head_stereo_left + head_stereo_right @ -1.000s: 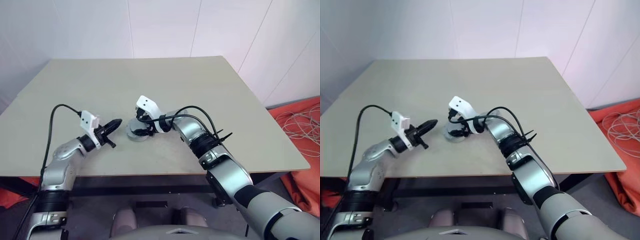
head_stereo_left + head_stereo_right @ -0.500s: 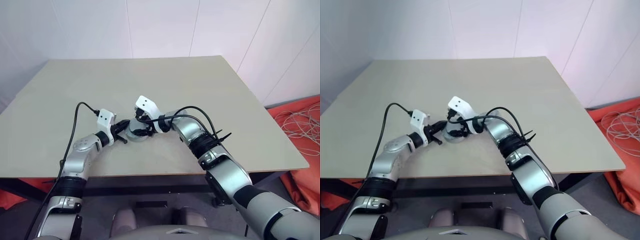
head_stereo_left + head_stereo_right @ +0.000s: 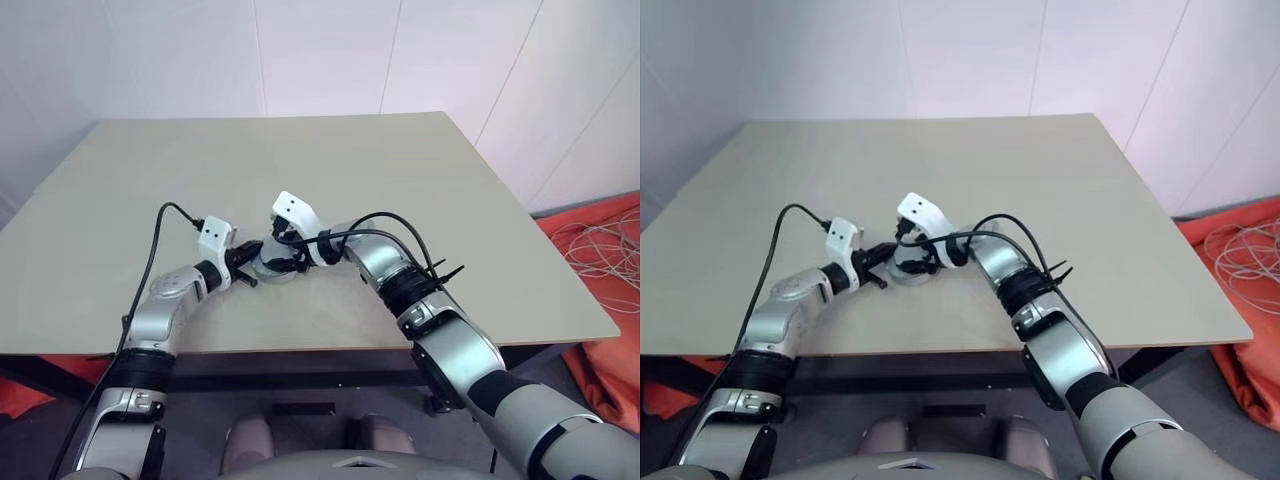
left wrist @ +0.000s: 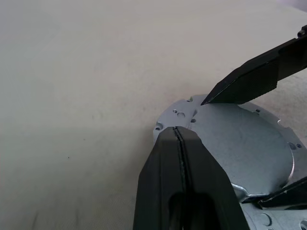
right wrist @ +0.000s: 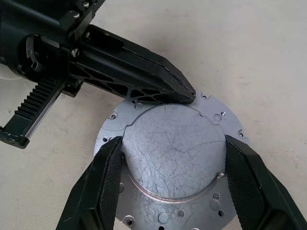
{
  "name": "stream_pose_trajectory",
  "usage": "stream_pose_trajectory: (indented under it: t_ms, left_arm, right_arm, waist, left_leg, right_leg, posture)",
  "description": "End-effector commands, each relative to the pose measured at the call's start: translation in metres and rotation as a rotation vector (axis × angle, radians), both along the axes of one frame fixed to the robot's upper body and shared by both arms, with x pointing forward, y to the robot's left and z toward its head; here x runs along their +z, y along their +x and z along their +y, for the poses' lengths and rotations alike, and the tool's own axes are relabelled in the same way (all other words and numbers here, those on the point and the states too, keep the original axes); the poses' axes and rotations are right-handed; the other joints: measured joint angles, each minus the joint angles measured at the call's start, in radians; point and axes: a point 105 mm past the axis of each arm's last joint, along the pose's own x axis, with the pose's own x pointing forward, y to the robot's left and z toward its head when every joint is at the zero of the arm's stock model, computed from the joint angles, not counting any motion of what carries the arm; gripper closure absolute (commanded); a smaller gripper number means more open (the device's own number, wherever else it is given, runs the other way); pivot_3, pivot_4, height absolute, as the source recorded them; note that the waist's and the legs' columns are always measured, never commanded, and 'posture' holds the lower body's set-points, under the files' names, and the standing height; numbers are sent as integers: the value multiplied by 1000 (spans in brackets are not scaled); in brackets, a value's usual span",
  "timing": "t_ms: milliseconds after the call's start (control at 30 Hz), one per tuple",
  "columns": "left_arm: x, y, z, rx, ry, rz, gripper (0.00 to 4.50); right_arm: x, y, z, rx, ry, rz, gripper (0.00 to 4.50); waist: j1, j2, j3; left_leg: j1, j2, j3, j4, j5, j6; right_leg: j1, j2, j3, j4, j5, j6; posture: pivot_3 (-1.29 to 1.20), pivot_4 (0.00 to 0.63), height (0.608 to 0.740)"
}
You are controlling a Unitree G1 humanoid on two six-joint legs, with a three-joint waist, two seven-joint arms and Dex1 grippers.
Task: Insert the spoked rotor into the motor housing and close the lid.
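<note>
The lid (image 5: 175,153), a silver-grey disc with a raised round middle and a holed flange, lies flat near the table's front, smooth face up. It covers the motor housing, of which a silver edge (image 4: 268,220) peeks out below. The spoked rotor is hidden. My right gripper (image 5: 172,141) reaches in from the right and grips the raised middle, one finger (image 5: 108,187) on each side. My left gripper (image 4: 177,130) is shut with nothing in it. Its tip (image 5: 189,96) rests on the flange's left rim.
The beige table (image 3: 350,170) stretches bare behind and to both sides of the disc (image 3: 270,270). Its front edge is close below my arms. Orange cloth and coiled cables (image 3: 600,250) lie on the floor beyond the table's right side.
My left arm has swung right and forward, bringing its shut gripper from open table to the disc's rim. The right gripper and the disc have not moved.
</note>
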Motion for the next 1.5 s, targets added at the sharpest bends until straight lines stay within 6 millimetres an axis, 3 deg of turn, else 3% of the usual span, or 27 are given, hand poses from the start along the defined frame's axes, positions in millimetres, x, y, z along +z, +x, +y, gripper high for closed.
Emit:
stream_pose_trajectory:
  t_ms: [33, 200, 233, 300, 500, 767, 933, 1033, 1233, 1500]
  left_arm:
    - [-8, -2, -7, -40, 51, 48, 4500]
    - [-11, -4, -9, -75, 84, 57, 4500]
    - [-11, -4, -9, -76, 84, 58, 4500]
    - [-11, -3, -9, -78, 85, 61, 4500]
    - [-12, -3, -9, -79, 93, 67, 4500]
    - [-12, -2, -9, -84, 90, 68, 4500]
    - [-12, -2, -11, -95, 87, 70, 4500]
    - [-12, -3, -12, -103, 88, 72, 4500]
    - [-13, -4, -10, -115, 91, 77, 4500]
    - [-11, -4, -8, -121, 97, 77, 4500]
  right_arm:
    - [-18, -7, -5, 11, -64, 50, 1369]
    - [-18, -7, -6, 4, -63, 52, 1369]
    - [-17, -7, -6, 6, -62, 49, 654]
    - [-16, -9, -7, 19, -59, 54, 50]
    - [0, -9, -9, 31, -29, 47, 20]
    - [36, -7, -42, 4, 16, 16, 20]
    - [64, -7, -66, -162, 261, 179, 20]
    - [57, 1, -85, -377, 407, 375, 20]
    - [39, -25, -84, -513, 656, 846, 20]
    - [9, -26, -81, -680, 724, 1077, 20]
  waist:
    - [0, 1, -1]
    - [0, 2, -2]
    - [0, 2, -2]
    - [1, 3, -2]
    - [5, 3, -2]
    - [22, 2, -2]
    - [26, 3, -2]
    - [26, 3, -2]
    - [29, 4, -2]
    - [30, 5, -3]
  left_leg:
    - [0, 0, 0, 0, 0, 0]
    - [0, -1, 0, 0, 0, 0]
    - [0, -1, 0, 0, 0, 0]
    - [0, -1, 0, -1, 0, 0]
    - [0, -1, 0, -1, 0, 0]
    - [-2, -2, 0, -1, 0, 1]
    - [-2, -1, 0, -2, 0, 0]
    - [-1, -1, 1, -2, 0, 0]
    - [-1, -2, 1, -4, 0, 0]
    - [-1, -2, 1, -7, 1, -2]
  right_leg:
    - [0, 0, 0, 0, 0, 0]
    - [1, 0, 0, -1, 0, 1]
    - [1, 0, 0, -1, 0, 1]
    - [1, 0, 0, -1, 0, 1]
    - [1, -1, 0, -2, -1, 1]
    - [0, 0, 0, -2, -1, 1]
    - [-1, 0, 0, -2, -1, 2]
    - [-1, 0, 0, -3, -1, 2]
    - [-1, 0, 0, -3, -1, 2]
    - [-3, -1, 0, -5, -1, 3]
  posture:
    - [0, 0, 740]
    - [0, 0, 740]
    - [0, 0, 740]
    - [0, 0, 740]
    - [0, 0, 740]
    - [0, 0, 740]
    - [0, 0, 740]
    - [0, 0, 740]
    - [0, 0, 740]
    - [0, 0, 740]
